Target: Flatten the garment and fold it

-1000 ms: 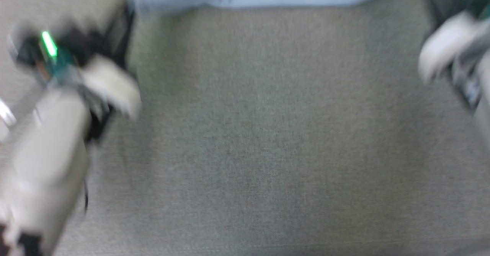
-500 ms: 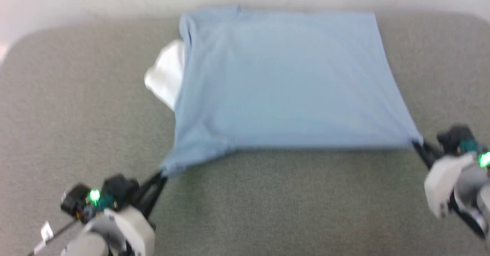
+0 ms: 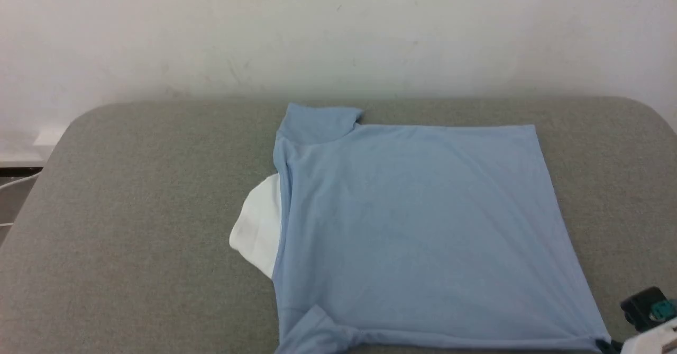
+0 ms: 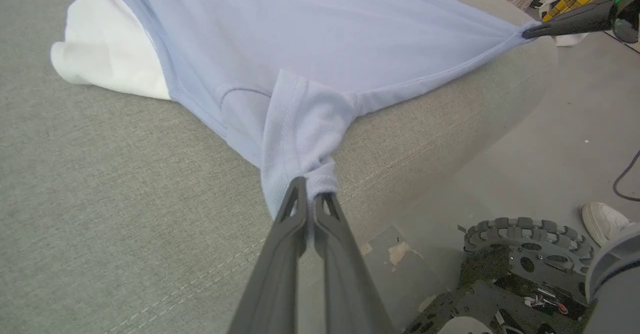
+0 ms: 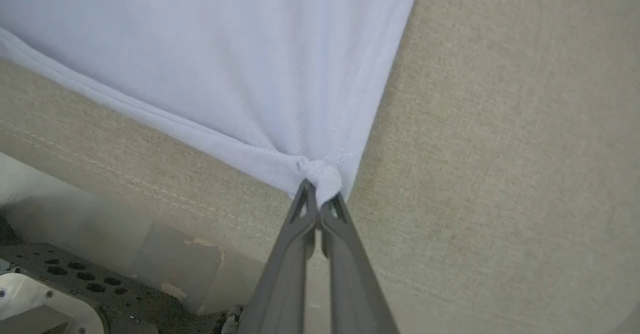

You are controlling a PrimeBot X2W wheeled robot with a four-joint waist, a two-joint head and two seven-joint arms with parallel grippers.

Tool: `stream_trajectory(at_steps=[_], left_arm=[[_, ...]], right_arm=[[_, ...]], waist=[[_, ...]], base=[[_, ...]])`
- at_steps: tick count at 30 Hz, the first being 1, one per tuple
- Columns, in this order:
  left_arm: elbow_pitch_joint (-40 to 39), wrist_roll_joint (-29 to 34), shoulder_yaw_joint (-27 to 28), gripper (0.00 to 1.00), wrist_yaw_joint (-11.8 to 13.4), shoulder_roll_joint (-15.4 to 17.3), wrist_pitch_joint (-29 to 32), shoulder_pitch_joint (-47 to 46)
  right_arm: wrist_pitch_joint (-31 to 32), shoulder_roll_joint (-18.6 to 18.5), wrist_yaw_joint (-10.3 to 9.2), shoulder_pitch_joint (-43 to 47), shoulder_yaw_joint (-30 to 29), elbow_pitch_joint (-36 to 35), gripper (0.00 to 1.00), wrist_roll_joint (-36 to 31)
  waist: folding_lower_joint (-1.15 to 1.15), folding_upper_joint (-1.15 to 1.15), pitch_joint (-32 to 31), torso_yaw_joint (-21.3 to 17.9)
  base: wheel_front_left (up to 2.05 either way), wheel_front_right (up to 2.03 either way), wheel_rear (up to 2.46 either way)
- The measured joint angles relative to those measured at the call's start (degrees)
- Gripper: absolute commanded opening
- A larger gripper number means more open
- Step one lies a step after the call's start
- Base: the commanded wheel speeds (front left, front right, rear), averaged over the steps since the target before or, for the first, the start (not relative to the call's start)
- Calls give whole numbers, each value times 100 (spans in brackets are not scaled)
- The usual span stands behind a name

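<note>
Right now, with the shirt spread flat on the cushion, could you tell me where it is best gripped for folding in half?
Probably at two near corners of the garment, from the robot's side: the near sleeve and the near hem corner. They end its straight front edge and bunch into points easy to pinch. The left gripper and right gripper are shut on them.

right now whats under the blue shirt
The garment lies on the grey padded surface; a white collar pokes out from under one edge. Anything else beneath is covered by the fabric.
</note>
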Motion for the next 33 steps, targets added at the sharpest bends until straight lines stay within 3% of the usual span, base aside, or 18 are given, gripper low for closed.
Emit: stream_trajectory(at_steps=[5,11,18,26,33], left_arm=[[9,31,-135,0,7,-133,-44,84],[165,393,-96,0,51,-328,-678,-188],[136,924,367,0,274,-561,-1209,-821],[-14,1204,1104,0,457,-907,-1255,-1508],[761,1217,1368,0,399,-980,-1152,-2490]], right_arm=[[164,7,0,324,-463,-322,0,-78],[-87,215,0,397,-1012,-624,0,-249],[-570,495,0,289,-1625,-1025,0,-416],[-835,853,0,-377,-1978,-1254,0,-530],[-724,1047,0,-1423,-2064,-700,0,-812]], waist=[[2,0,27,1],[2,0,151,-30],[2,0,377,-77],[2,0,852,-143],[3,0,1477,-203]], base=[[0,0,0],[0,0,0],[0,0,0],[0,0,0],[0,0,0]])
